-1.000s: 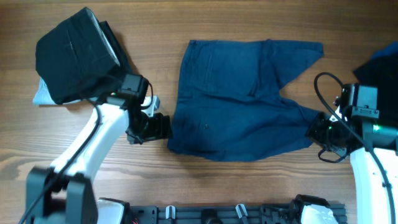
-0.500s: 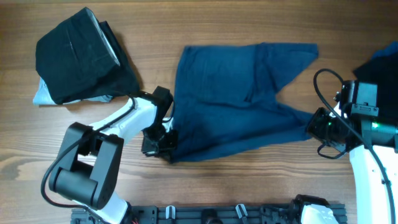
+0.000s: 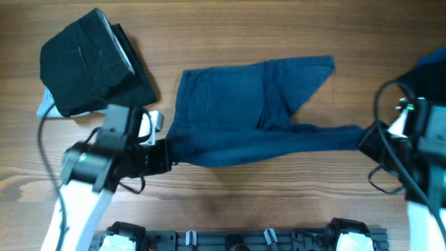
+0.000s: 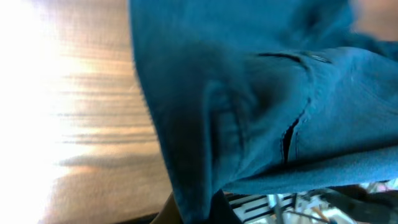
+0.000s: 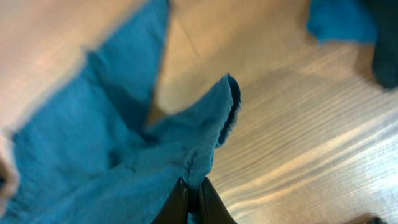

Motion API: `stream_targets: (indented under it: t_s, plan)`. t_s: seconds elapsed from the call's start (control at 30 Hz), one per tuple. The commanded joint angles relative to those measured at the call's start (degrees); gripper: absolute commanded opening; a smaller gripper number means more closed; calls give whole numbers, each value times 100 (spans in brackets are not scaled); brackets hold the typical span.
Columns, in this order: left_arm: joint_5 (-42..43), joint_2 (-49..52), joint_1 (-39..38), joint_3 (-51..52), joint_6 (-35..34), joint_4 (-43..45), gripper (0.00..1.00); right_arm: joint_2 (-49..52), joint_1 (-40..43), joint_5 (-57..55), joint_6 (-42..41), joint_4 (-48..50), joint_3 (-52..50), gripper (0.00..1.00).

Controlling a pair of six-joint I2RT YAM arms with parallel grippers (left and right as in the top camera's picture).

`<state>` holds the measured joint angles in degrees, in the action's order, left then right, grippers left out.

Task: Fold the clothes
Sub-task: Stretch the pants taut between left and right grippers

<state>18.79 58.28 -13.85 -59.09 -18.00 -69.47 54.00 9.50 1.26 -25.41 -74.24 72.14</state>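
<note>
The blue shorts (image 3: pixel 244 104) span the middle of the table (image 3: pixel 279 202), stretched between the left gripper (image 3: pixel 167 155) and the right gripper (image 3: pixel 366 137), both pinched on the cloth, barring that line. Bare wood lies open along the far edge, in the near strip below the shorts, and in the wedge between their two legs. The black garment (image 3: pixel 87 59) is piled at far left, a narrow gap from the shorts. Another black garment and a blue one lie at the right edge, the right arm's cable (image 3: pixel 378 101) looping beside them.
</note>
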Motion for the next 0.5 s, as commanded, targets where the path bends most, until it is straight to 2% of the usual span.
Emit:
stream_targets:
  t_s: [0.0,0.17,0.47]
  plan:
    - [-125,-601,46,-507,-96,-94,4,-129,50,-31,79,-258,787,4]
    - [-780,-772,48,-767,-529,-131,4,-68,50,-2,79,-258,892,4]
    - [-782,-286,46,-778,-481,-236,4,205,50,28,120,-125,883,4]
